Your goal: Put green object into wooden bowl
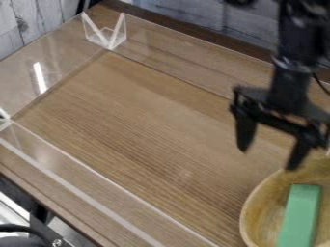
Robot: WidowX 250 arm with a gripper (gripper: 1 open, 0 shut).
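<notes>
Gripper [269,147] hangs at the right of the frame, jaws spread wide around nothing, just beyond the wooden bowl [261,201]. Down in the lower right corner, I can see the green block [299,216] lying inside that bowl, on the wooden table [142,116].

I count one wooden bowl [257,214] and, inside its rim, one green block [299,216]. I have one gripper [272,152] in view, with two dark fingers [245,131], so that makes a single pair. Under all of this I see one wooden table [129,121], and at its far side one white clear-sided holder [107,32]. At the near left corner there seems to be at least one black cable [18,229], though the crop and shadow keep me from an exact number there.
</notes>
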